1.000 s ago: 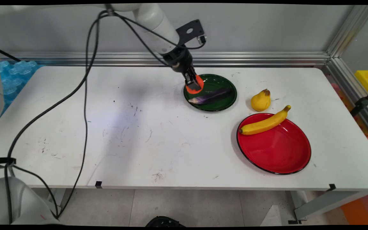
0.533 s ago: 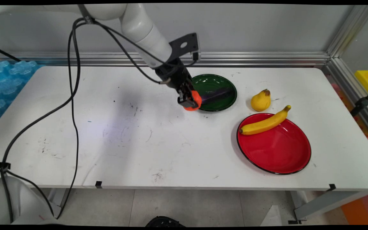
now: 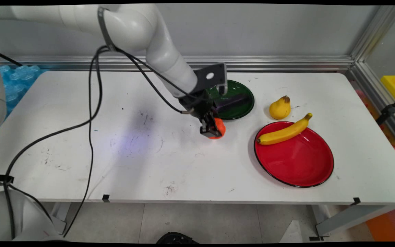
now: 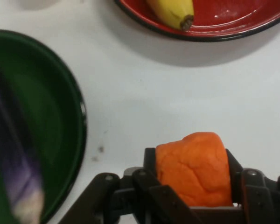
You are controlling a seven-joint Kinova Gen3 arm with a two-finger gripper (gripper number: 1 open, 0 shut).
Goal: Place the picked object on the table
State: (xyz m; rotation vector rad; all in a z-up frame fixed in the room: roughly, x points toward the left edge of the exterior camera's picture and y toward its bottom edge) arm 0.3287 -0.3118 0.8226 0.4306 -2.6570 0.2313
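1. Looking over your white table (image 3: 81, 103), the red plate (image 3: 297, 161) carries the banana (image 3: 283, 132); the green plate (image 3: 240, 106) cradles the eggplant (image 3: 233, 102).
2. Your gripper (image 3: 211, 132) pinches an orange lump (image 3: 218, 127) over bare table between the plates.
3. Only your hand view shows both fingers (image 4: 149, 163) pressing its sides.

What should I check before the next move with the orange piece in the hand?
1. Grip: hand shut on orange piece, ok.
2. Piece clear of green plate: ok.
3. Eggplant lying inside the green plate: ok.
4. Red plate has bare space beside the banana: ok.
5. Pear standing apart from both plates: ok.
6. Piece's height above the table: cannot tell.
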